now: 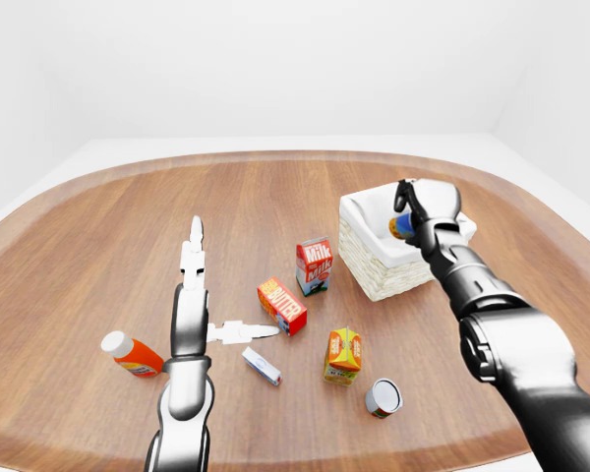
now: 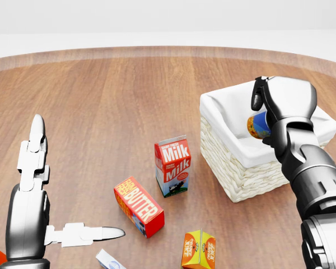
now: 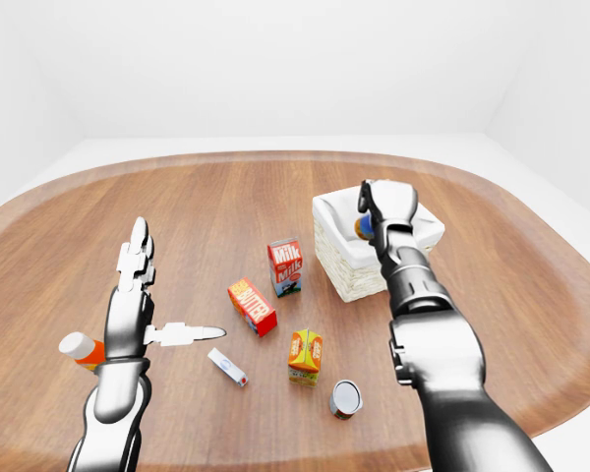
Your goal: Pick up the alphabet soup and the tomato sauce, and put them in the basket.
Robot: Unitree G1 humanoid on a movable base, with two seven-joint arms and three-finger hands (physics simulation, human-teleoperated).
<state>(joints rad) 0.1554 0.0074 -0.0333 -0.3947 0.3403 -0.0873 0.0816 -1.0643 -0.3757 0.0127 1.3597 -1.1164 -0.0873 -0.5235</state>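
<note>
Bare counter [image 1: 108, 246] lies open across the left and far side. Near the middle, a milk carton [image 2: 172, 166], butter box [image 2: 138, 206] and juice box [image 1: 343, 355] crowd the approach left of the basket [image 2: 242, 171].

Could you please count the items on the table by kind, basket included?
Cans: 2, one in the right hand, one on the table
Cartons and boxes: 4
Bottles: 1
Baskets: 1
Total: 8
</note>
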